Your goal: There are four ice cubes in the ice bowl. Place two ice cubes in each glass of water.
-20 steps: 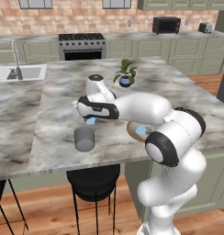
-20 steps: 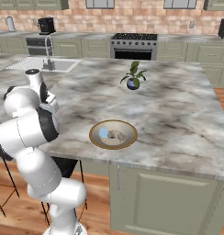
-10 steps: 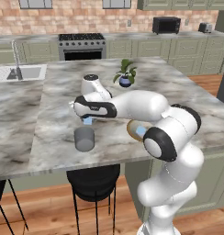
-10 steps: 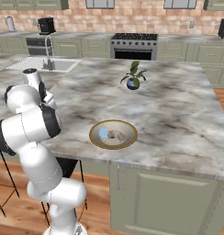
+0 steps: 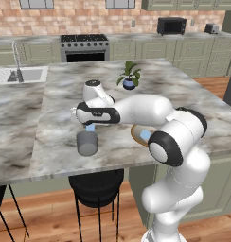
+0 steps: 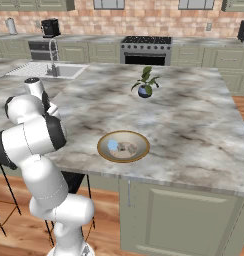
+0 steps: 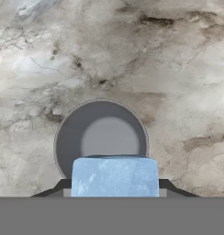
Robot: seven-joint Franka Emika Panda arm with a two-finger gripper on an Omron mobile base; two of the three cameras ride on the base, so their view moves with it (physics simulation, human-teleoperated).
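Marble worktop (image 5: pixel 51 142) is seen beneath an arm stretched far out to the robot's left, its long white forearm held roughly level above the surface and the hand turned to point straight down. The gripper (image 5: pixel 90 127) is positioned directly over a glass of water (image 5: pixel 87 143), which stands upright near the front edge of the worktop. A pale blue ice cube (image 5: pixel 90 127) is clamped between the jaws, which are closed on its sides; the cube is held clear above the glass rim, not touching it. In the hand view the ice cube (image 7: pixel 114 176) is seen at the bottom between the two dark fingertips (image 7: pixel 56 188), with the round mouth of the glass of water (image 7: pixel 101 137) lying just beyond it on the veined marble.

The ice bowl (image 6: pixel 123 146) rests on the worktop well apart from the glass, towards the robot's right, partly hidden by the arm in the left base view. One ice cube (image 6: pixel 113 145) is seen inside it on its left side; how many more lie in it cannot be told. A small potted plant (image 6: pixel 145 83) stands farther back on the worktop.
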